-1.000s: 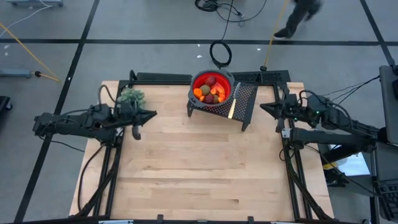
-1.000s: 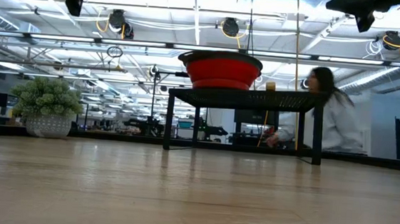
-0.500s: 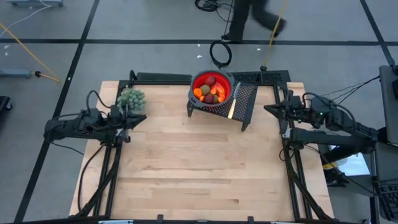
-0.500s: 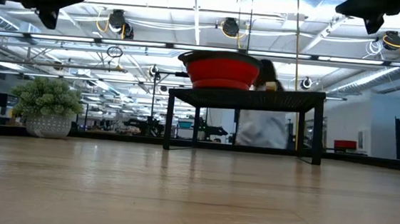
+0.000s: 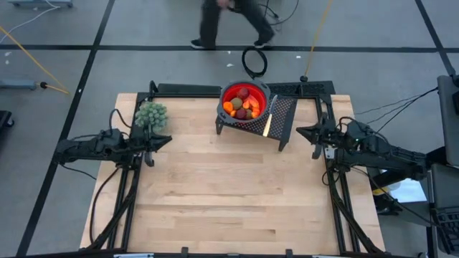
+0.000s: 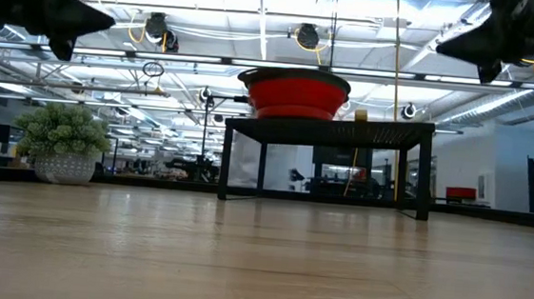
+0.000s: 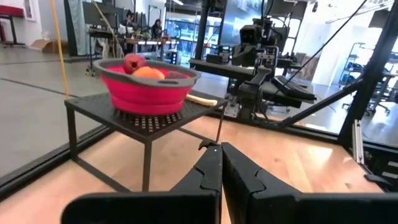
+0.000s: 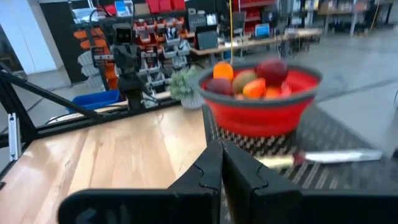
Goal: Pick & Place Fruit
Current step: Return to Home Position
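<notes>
Two grippers are in your pictures, and both are empty with their fingers pressed together. The left gripper (image 5: pixel 166 140) hangs above the table's (image 5: pixel 215 193) left edge, close to the one potted plant (image 5: pixel 150 113). The right gripper (image 5: pixel 301 132) hangs above the right edge, just beside the one black shelf (image 5: pixel 285 113). One red strainer bowl (image 5: pixel 223 94) stands on that shelf at the far middle of the table, and all the fruit (image 5: pixel 242 104) you can see lies piled inside it. From the right wrist view you can count two dark red balls, one brownish-green oval and at least three orange pieces. The heap is too tight for you to count it in full. One pale knife (image 5: pixel 267 125) lies flat on the shelf next to the bowl, on the side toward the right arm. One person (image 5: pixel 229 20) walks on the floor beyond the table, only partly in the picture. Compared with a second ago, the left gripper has come down and drawn back slightly toward its own side of the table, and it is still moving down. The right gripper has come down a little. The person has crossed from the right of the high view to left of its middle and no longer shows behind the shelf in the low view. The bowl, fruit, knife and plant stand where they did.
</notes>
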Robot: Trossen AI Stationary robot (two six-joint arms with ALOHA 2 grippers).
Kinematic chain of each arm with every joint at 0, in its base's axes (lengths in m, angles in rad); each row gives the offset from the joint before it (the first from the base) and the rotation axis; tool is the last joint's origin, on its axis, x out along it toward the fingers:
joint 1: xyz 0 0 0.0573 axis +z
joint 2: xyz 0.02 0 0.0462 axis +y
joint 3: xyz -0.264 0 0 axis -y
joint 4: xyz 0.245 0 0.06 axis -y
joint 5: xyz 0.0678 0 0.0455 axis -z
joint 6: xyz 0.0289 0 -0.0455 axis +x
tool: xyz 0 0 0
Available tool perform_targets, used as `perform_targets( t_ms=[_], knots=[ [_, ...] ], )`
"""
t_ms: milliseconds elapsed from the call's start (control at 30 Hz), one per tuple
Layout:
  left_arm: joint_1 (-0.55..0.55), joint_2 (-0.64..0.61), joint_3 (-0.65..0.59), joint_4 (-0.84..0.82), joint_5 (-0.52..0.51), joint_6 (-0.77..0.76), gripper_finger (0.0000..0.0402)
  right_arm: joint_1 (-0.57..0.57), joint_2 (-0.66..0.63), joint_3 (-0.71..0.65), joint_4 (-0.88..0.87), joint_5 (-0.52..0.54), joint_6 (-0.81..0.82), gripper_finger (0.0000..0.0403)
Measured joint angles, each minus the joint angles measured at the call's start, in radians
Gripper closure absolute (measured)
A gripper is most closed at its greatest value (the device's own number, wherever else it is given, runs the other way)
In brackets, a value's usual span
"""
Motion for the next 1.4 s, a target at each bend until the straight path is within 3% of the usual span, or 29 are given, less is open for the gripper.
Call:
perform_targets(
  t_ms=[167,700,1100,1400],
  knots=[
    [0.0,0.0,-0.048,0.024,-0.001,-0.014,0.0401,0.0,-0.019,-0.043,-0.005,0.001,0.054,0.0403],
    [0.0,-0.008,-0.167,0.156,-0.001,-0.022,0.0397,0.0,-0.191,-0.165,0.032,0.003,0.015,0.0403],
    [0.003,-0.006,-0.191,0.184,0.026,-0.001,0.0396,0.0,-0.191,-0.242,0.047,0.023,0.061,0.0403],
    [0.003,-0.005,-0.192,0.182,0.027,0.03,0.0391,0.0,-0.19,-0.261,0.047,0.022,-0.021,0.0403]
  ],
)
